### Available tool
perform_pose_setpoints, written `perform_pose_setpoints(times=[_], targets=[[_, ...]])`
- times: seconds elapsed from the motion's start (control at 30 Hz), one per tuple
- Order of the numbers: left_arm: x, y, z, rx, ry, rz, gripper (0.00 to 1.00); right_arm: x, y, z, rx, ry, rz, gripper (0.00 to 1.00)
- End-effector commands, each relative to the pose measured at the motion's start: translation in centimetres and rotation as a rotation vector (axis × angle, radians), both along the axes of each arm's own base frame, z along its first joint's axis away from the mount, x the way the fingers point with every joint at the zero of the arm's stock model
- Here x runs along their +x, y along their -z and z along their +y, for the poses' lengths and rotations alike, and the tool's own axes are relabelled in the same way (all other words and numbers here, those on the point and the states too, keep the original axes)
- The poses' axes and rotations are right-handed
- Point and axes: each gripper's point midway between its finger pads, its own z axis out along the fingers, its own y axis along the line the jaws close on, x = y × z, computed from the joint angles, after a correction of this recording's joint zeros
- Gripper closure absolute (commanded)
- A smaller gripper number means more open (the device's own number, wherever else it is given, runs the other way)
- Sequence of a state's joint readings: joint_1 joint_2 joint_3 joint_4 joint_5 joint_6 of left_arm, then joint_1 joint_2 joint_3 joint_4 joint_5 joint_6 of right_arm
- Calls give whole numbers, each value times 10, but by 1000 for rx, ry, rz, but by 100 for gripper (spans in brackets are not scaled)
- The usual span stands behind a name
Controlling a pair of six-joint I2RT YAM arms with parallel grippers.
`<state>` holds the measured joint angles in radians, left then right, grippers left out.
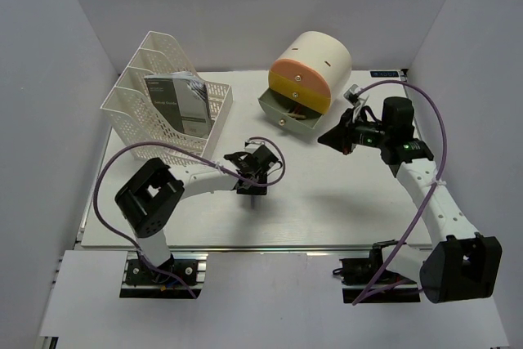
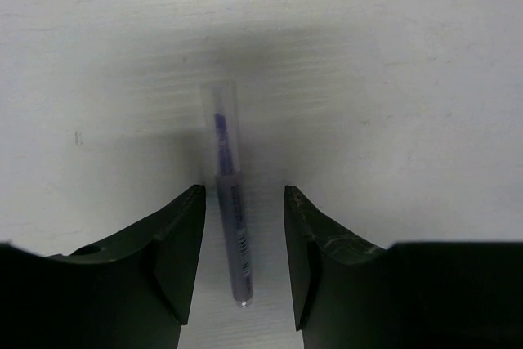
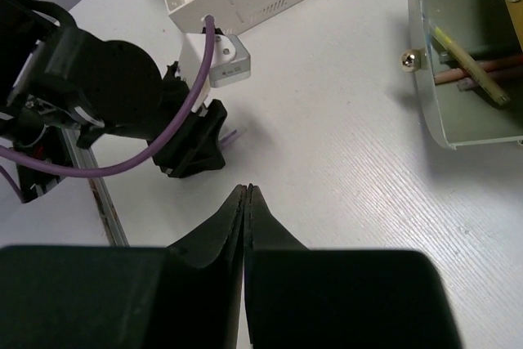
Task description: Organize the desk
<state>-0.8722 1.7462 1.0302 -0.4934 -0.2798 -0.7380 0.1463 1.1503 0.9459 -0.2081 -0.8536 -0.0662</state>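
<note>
White desk with a pen between the left arm's jaws

The large flat white rectangular desk (image 1: 343, 210), matt and faintly grained, fills the floor between grey-white walls, with a metal rail (image 1: 270, 248) along its near edge. Near its middle lies a slim purple plastic pen (image 2: 230, 218). The left gripper (image 2: 243, 194) straddles it, jaws partly apart with a gap on each side. The right gripper (image 3: 247, 190) hangs over the right rear, jaws pressed together on nothing. At the back stand a white mesh file rack (image 1: 159, 96) and a cream cylindrical drawer unit (image 1: 315, 67), whose grey bottom drawer (image 1: 286, 112) stands open.
</note>
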Motion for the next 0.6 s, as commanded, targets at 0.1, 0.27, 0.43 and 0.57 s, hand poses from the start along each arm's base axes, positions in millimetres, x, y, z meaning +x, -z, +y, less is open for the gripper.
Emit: perform_pose_setpoints(times=[0.1,0.27,0.43,0.57], targets=[[1,7,5,101,-41,-34,53,-7,-27,-3,49,-43,-62,100],[-4,17,5,117,-36,-21,73,-7,-29,-7,60,-40,-59,100],[1,9,-4,90,-17,-34,96,-6,-30,-13,66,-29,-61,100],[22,-31,-32,-43,1,-81,100,-3,-29,-17,57,-14,-69,67]])
